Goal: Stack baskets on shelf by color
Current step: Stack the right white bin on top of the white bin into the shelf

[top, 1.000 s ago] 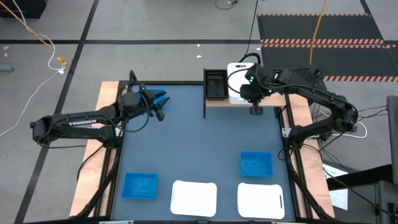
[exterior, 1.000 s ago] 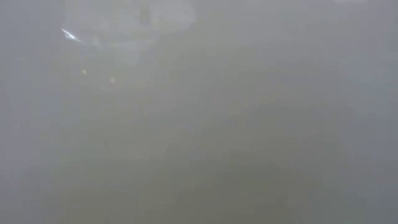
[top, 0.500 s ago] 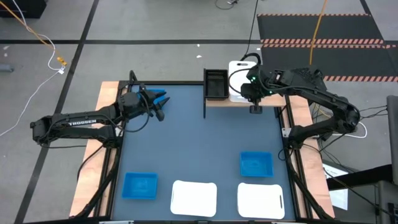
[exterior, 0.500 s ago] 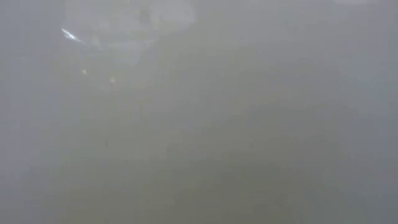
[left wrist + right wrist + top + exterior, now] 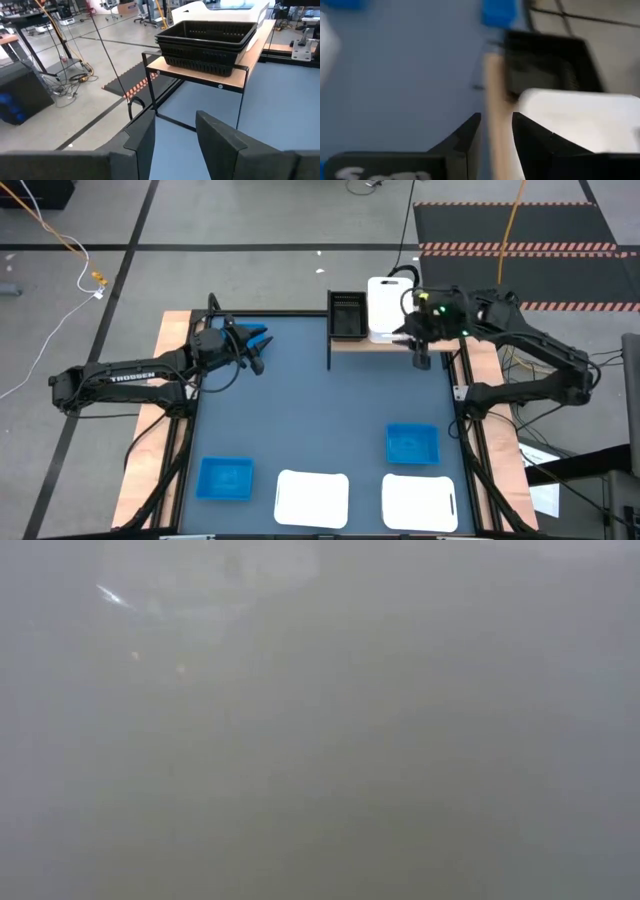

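On shelf | white basket just beside right hand | fingers parted, empty

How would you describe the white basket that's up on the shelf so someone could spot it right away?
Find the wooden shelf at the table's far edge. Baskets sit on it side by side: the white basket lies nearer the right arm's tool, beside the stacked black baskets. It is the only white one off the tabletop.

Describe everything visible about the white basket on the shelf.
The white basket is a shallow rectangular plastic tray with rounded corners, lying flat on the wood-grain shelf, right beside the stacked black baskets. The right claw is just off its near right corner, not gripping it. Nothing shows inside it.
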Motion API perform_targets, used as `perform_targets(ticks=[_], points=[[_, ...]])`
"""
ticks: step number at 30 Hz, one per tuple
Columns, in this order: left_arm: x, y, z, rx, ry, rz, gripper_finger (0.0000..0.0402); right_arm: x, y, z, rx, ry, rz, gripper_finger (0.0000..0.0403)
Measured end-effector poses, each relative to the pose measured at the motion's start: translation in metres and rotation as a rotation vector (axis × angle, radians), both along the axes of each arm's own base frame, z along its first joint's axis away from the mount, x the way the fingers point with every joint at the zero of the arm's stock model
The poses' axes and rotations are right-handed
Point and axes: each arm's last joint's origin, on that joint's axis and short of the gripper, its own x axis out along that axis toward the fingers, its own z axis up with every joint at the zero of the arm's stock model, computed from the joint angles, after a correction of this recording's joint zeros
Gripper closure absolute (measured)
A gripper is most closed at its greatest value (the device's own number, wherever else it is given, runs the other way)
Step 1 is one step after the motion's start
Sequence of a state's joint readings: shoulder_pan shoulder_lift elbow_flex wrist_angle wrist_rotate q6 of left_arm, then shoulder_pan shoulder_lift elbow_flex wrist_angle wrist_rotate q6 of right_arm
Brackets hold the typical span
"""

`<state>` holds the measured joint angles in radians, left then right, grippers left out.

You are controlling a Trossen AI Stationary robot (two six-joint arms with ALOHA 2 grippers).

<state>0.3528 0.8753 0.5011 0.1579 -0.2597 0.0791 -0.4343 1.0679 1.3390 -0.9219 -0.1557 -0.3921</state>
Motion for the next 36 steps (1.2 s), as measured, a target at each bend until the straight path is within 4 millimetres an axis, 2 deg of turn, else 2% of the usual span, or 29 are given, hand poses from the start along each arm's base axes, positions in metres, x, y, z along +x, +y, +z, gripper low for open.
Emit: perform_targets(ticks=[4, 12, 16, 21, 25, 28, 30, 32, 36], points=[[0.0, 0.0, 0.0, 0.048, 0.033, -0.017, 0.0256, 0.003, 0.028, -0.013, 0.082, -0.037, 0.133, 0.0301], [0.0, 0.0, 0.0, 0.113, 0.075, -0.034, 0.0256, 0.026, 0.087, -0.08, 0.103, 0.076, 0.295, 0.0302], [0.001, 0.0, 0.002, 0.153, 0.079, -0.042, 0.0256, 0.038, 0.119, -0.097, 0.092, 0.139, 0.395, 0.0302], [0.001, 0.0, 0.003, 0.184, 0.09, -0.048, 0.0256, 0.046, 0.151, -0.097, 0.064, 0.157, 0.542, 0.0302], [0.001, 0.0, 0.003, 0.183, 0.087, -0.048, 0.0256, 0.049, 0.164, -0.088, 0.025, 0.135, 0.615, 0.0302], [0.002, -0.001, 0.005, 0.127, 0.022, -0.06, 0.0256, 0.048, 0.172, -0.078, -0.016, 0.112, 0.653, 0.0302], [0.005, -0.004, 0.009, 0.048, -0.078, -0.147, 0.0256, 0.046, 0.178, -0.071, -0.041, 0.089, 0.685, 0.0302], [0.012, -0.012, 0.011, -0.008, -0.154, -0.304, 0.0256, 0.043, 0.185, -0.065, -0.054, 0.072, 0.723, 0.0302], [0.034, -0.041, 0.006, -0.077, -0.206, -0.531, 0.0256, 0.033, 0.197, -0.066, -0.039, 0.125, 0.765, 0.0302]])
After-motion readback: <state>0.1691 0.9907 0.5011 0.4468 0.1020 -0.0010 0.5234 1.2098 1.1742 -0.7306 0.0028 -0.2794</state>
